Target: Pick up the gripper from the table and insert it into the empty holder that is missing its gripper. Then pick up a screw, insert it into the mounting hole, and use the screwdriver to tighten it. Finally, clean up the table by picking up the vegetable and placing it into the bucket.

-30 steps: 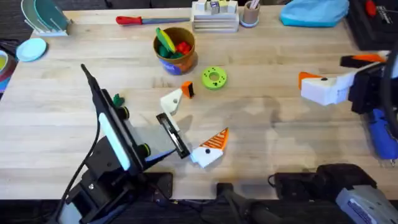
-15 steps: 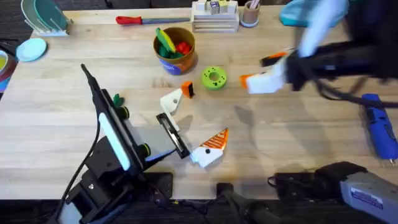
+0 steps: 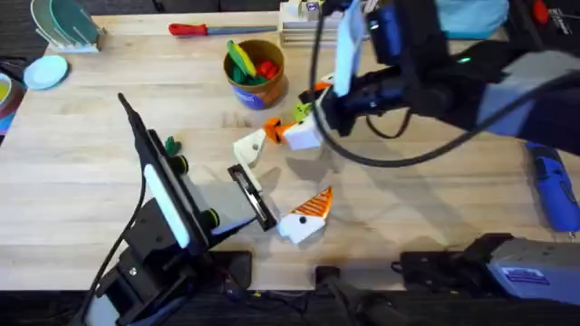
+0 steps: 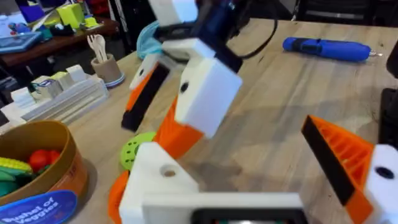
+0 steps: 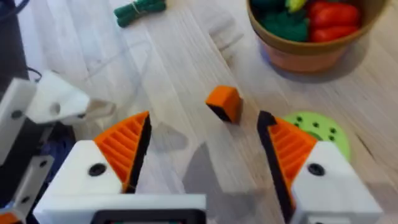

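Right arm reaches across the middle of the wood-grain table (image 3: pixel 435 208), and its gripper (image 3: pixel 304 113) hovers just right of the bucket (image 3: pixel 255 72), fingers spread wide with nothing between them. In its wrist view the white fingers (image 5: pixel 93 168) with orange ribbed pads hang above a small orange cube (image 5: pixel 224 102) and the bright green disc (image 5: pixel 314 127). Bucket is a round cup with orange-brown sides, a blue label and a tan rim, with green, yellow and red toys in it. The loose gripper piece (image 3: pixel 306 215) lies flat on the table, just below the bucket, by the holder's tip; it's a small orange piece with a black side. Holder (image 3: pixel 253 196) is a white finger mount with an empty screw hole, below the bucket, joined to the left arm's white and black end with green knobs (image 3: pixel 179 165). Can't tell how the left arm's own fingers stand. Vegetable (image 3: pixel 170 144) is a tiny dark-green bit, down and left of the bucket, beside the left arm. Screwdriver (image 3: pixel 552 186) is a thick blue cylinder far right of the bucket, long axis running near to far. A slim red-handled screwdriver (image 3: pixel 204 29) lies flat up and left of the bucket.
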Motion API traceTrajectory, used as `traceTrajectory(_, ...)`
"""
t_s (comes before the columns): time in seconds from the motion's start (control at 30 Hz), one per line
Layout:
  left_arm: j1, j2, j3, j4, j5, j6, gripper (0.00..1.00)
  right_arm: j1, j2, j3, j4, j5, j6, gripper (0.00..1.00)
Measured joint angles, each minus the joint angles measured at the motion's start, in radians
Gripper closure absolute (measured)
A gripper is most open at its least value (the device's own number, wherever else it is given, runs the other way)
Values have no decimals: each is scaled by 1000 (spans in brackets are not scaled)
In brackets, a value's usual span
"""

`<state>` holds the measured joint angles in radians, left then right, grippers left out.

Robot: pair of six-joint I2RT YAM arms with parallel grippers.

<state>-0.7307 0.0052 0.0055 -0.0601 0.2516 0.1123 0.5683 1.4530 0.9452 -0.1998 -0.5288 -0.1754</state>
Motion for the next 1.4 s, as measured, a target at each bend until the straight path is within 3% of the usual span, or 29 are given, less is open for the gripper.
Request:
traceTrajectory(0.3, 0, 0, 0, 0, 0, 0, 8, 89, 114, 4, 77, -2, 90, 10)
traceTrajectory(0.7, 0, 0, 0, 0, 0, 0, 8, 91, 113, 29, -24, 33, 180, 10)
traceTrajectory(0.9, 0, 0, 0, 0, 0, 0, 8, 91, 114, 123, -163, 115, 151, 9)
traceTrajectory(1.13, 0, 0, 0, 0, 0, 0, 8, 91, 125, 215, -216, 193, 116, 10)
traceTrajectory(1.4, 0, 0, 0, 0, 0, 0, 8, 95, 312, 408, -354, 210, 111, 13)
